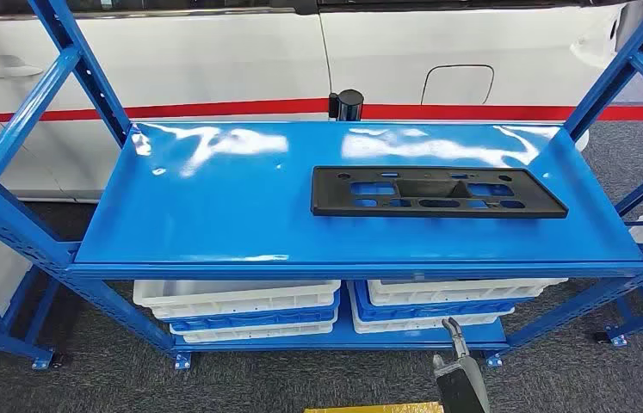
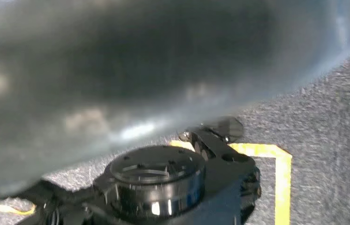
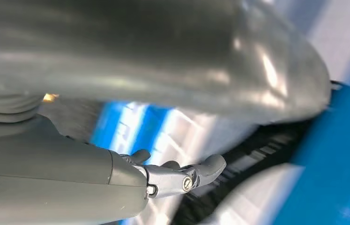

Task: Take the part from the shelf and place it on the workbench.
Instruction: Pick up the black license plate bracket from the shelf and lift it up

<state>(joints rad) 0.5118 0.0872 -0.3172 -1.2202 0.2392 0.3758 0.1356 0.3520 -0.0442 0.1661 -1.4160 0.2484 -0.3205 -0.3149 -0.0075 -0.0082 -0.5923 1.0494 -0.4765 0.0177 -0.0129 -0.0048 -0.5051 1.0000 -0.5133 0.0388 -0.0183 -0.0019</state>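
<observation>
The black part [image 1: 436, 192] lies flat on the top deck of the blue shelf [image 1: 214, 215], toward the right half, long side running across, with a row of cut-out slots through its middle. Nothing touches it. It sits well apart from the right hand [image 1: 458, 370], which is low at the front of the rack, down by the bottom tier and below the part's middle. From the head view I see the hand's grey back and one finger sticking up toward the shelf edge.

In the right wrist view the right hand's thumb [image 3: 182, 178] is stretched out straight and a couple of dark fingertips peek out behind it, apart from it, with nothing between them; the picture is blurred, so I would only say the hand looks loose and empty.

The left wrist view is mostly a blurred grey cover, so I cannot tell how the left hand's fingers lie.

On the lower tier are stacked white and blue bins [image 1: 244, 310] in two piles, side by side. Behind the rack stands a white car [image 1: 214, 60] with a red stripe. The floor is grey carpet [image 1: 610, 172], with yellow tape [image 2: 283, 183] marked on it.
</observation>
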